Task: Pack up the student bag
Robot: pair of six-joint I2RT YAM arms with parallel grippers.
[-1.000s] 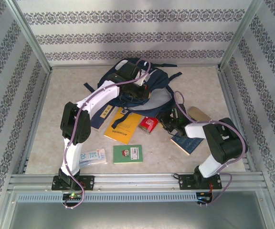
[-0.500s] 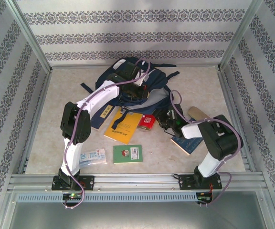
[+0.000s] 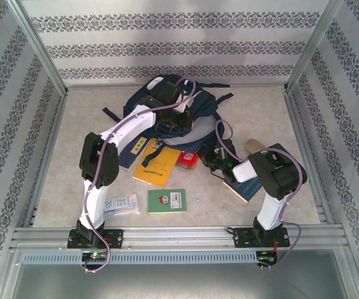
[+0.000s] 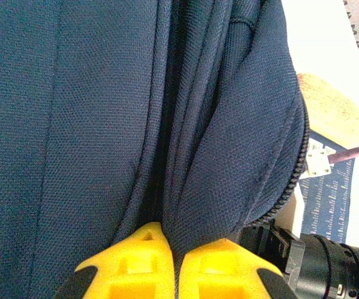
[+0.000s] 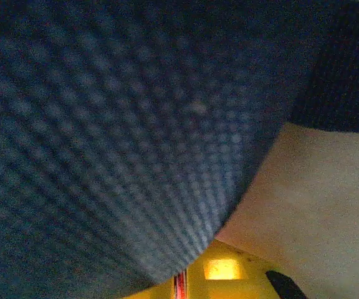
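The student bag [image 3: 205, 107], navy with grey patches, lies at the back middle of the table. My left gripper [image 3: 178, 120] is on top of it. In the left wrist view its yellow fingers [image 4: 136, 261] are shut on a fold of the navy fabric [image 4: 105, 112], next to an open zipper edge [image 4: 295, 168]. My right gripper [image 3: 212, 156] is at the bag's near right edge. In the right wrist view navy mesh fabric [image 5: 117, 124] drapes over one finger and runs into the shut gripper [image 5: 182, 283]. A red sliver shows in the gap.
In front of the bag lie a yellow book [image 3: 157, 163], a red box [image 3: 187, 159], a dark book with a yellow label [image 3: 136, 149], a green booklet [image 3: 167, 200] and a white-blue packet [image 3: 120, 204]. Under the right arm are a blue notebook [image 3: 248, 187] and a tan block [image 3: 257, 147].
My right arm has swung left to the bag's near edge and its gripper has shut there. The bag has shifted slightly. The left gripper stays shut on the fabric.
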